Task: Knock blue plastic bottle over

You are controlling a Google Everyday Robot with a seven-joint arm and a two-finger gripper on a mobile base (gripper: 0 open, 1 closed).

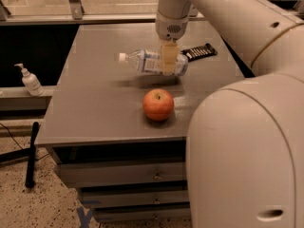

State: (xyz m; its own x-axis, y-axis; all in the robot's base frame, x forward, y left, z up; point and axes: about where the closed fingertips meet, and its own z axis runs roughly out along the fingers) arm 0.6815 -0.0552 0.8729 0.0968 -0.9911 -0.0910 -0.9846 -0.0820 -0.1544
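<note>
Gripper: the gripper [170, 61] hangs from the arm [223, 18] over the far middle of the table [95, 108], its tan fingers [169, 56] clamped across the body of the bottle [147, 61].
Bottle: it lies almost level in that grip, white cap [123, 57] pointing left, base to the right. A blurred shadow on the tabletop below suggests it hangs just above the surface, not resting on it.
Step in hand: judging by the pose, the tipping itself looks all but done; the bottle is on its side but not yet lying free on the table.
Next move calls for: lowering it the small remaining way, parting the fingers so it settles on its side, then lifting straight up so it is not dragged along.
Apple: the apple [158, 104] sits nearer the front edge, just beside the shadow; a bottle rolling forward could bump it.
Black object: a flat black object [199, 52], perhaps a remote, lies just right of the bottle's base and could be nudged.
Soap dispenser: a soap dispenser [30, 80] stands on a ledge well off to the left, out of the way.
Drawers: drawers [123, 172] sit under the tabletop, playing no part here.
</note>
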